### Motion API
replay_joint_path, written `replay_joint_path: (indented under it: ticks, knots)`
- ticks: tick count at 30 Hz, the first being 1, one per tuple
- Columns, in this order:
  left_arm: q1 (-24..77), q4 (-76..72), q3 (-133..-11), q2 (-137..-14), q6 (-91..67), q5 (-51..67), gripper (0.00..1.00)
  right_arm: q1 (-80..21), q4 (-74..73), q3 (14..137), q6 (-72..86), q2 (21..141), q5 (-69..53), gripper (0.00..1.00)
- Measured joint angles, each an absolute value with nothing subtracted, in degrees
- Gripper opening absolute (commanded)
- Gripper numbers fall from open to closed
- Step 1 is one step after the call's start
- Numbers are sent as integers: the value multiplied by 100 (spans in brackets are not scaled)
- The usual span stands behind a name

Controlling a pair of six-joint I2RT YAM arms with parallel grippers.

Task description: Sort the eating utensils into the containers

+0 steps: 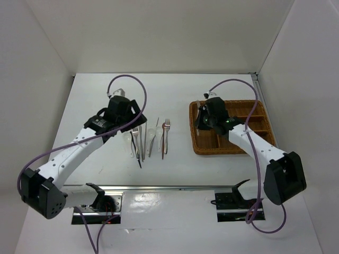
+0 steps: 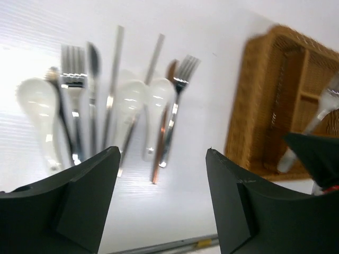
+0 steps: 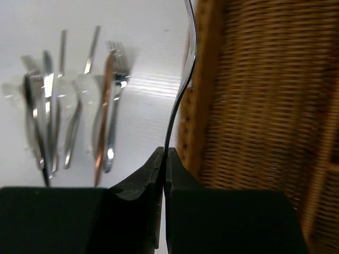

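The right tool [image 3: 165, 156] was seen pressed together on the handle of a silver fork [image 3: 183, 87], which was viewed edge-on in the right wrist picture and rose in a curve from the fingertips to the top of the frame. In the overhead picture this tool was placed over the left part of the wicker tray [image 1: 222, 152], right of centre on the white counter [image 1: 95, 95]. The held fork ran along the tray's left rim, but which compartment lay under it could not be told. Wooden dividers were visible on the tray's right side.

The left tool [image 2: 162, 153] was seen with its jaws wide apart and nothing gripped between them. Its two dark fingers [image 2: 90, 196] filled the bottom of the left wrist picture. Above them the loose utensils [image 1: 148, 138] were laid side by side in a tight row on the counter, left of centre in the overhead frame and well apart from the tray. In that row three white spoons [image 2: 34, 106] were mixed with two forks [image 2: 74, 79] whose tines pointed to the top of the frame, two thin grey sticks [image 2: 114, 69], a brown stick [image 2: 158, 151] and a dark stick [image 2: 63, 121]. Several pieces overlapped or touched. At the right edge of the left wrist picture the held fork was seen tilted above the tray.
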State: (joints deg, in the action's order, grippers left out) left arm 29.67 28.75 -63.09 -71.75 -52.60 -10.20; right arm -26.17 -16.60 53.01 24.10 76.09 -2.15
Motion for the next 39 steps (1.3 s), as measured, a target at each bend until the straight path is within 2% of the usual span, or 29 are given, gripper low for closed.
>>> replay_joint_path:
  ticks: [6, 11, 15, 16, 20, 24, 33, 39]
  knots:
    - [2078, 2845, -5854, -6917, -4560, -727, 81, -2161, -2097, 5400, 2174, 7662, 285, 7]
    - [1793, 2759, -5730, -7131, -4023, -325, 78, -2158, -2193, 5533, 2012, 8018, 401, 8]
    - [1767, 2471, -5730, -7485, -3695, 8, 76, -2158, -2187, 5594, 1975, 8331, 405, 27]
    - [1767, 2416, -5730, -7555, -3623, 58, 76, -2158, -2187, 5605, 1986, 8396, 412, 40]
    - [1761, 2263, -5730, -7819, -3465, 176, 74, -2145, -2213, 5706, 2014, 8632, 447, 65]
    - [1717, 2185, -5745, -8138, -3433, 169, 74, -2143, -2215, 5833, 1999, 8643, 392, 67]
    - [1190, 1903, -6062, -9100, -3221, 185, 64, -2143, -2215, 5927, 1955, 8364, 169, 67]
    - [1118, 1684, -6248, -9651, -3020, 331, 62, -2143, -2217, 5927, 1953, 8326, 152, 67]
